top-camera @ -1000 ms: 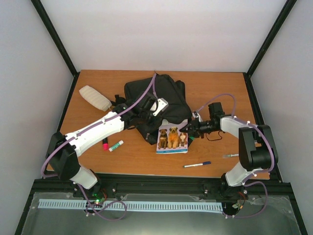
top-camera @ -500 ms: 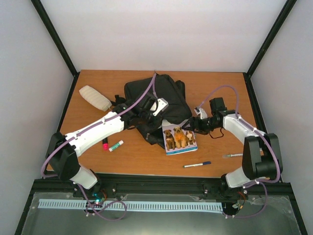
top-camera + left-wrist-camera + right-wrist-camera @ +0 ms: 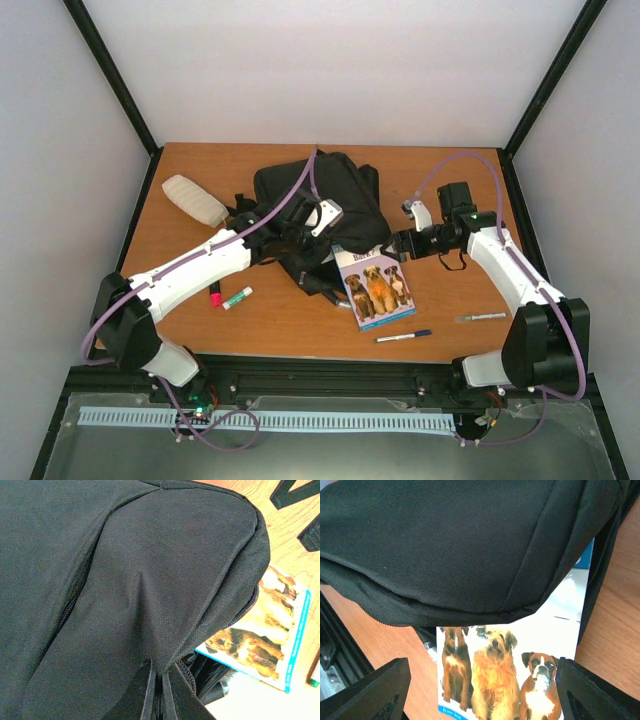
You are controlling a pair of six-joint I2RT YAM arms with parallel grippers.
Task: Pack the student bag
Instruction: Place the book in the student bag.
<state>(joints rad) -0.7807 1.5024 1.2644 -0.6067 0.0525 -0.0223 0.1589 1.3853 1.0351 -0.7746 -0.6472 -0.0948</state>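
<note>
Student bag (image 3: 330,190), black, pinched in the left gripper (image 3: 300,243) by its flap, apparently to hold the mouth open; dog book (image 3: 377,287) flat just ahead of the right gripper (image 3: 398,243) — jaws apart — tucked partly under that flap.

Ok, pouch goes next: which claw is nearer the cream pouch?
Left. The left claw is on the student bag, right of the pouch; right claw is beyond the bag.

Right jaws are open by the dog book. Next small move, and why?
Probably push the dog book deeper with the right gripper: one end sits under the open mouth of the student bag, pinched up by the left gripper, but most lies outside.
</note>
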